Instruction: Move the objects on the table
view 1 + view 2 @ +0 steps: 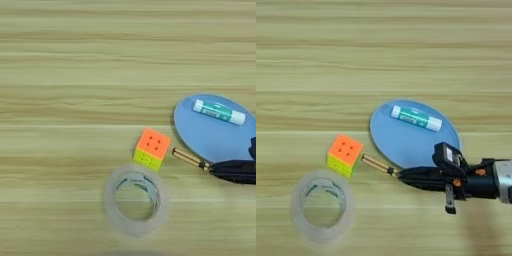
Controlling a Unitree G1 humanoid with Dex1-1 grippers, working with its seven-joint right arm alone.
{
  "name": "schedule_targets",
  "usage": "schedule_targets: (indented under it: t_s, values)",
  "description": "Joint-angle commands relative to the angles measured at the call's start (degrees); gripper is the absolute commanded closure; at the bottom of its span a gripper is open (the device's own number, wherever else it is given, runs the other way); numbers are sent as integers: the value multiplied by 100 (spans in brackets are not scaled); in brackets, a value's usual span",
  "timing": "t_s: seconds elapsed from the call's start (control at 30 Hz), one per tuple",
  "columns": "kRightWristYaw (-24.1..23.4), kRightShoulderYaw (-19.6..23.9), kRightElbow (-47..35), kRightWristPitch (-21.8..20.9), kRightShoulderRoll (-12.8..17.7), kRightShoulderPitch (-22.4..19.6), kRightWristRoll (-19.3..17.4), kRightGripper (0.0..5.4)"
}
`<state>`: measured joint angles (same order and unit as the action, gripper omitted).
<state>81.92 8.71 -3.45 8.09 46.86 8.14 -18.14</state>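
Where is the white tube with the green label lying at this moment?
The white tube lies on the upper part of the blue oval plate, right of centre in both views, beyond the puzzle cube and the gold-brown stick.

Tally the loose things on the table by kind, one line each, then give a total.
Puzzle cube: 1
Gold-brown stick: 1
White tube: 1
Clear tape ring: 1
Blue oval plate: 1
Total: 5
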Motion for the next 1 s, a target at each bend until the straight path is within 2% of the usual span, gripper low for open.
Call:
schedule_targets:
  t_s: [0.03, 0.5, 1.0]
  values:
    - [-110, 164, -148, -177, 372, -78, 40, 531]
    - [-188, -123, 32, -427, 314, 23, 530, 531]
    - [-268, -489, -82, -428, 239, 15, 616, 531]
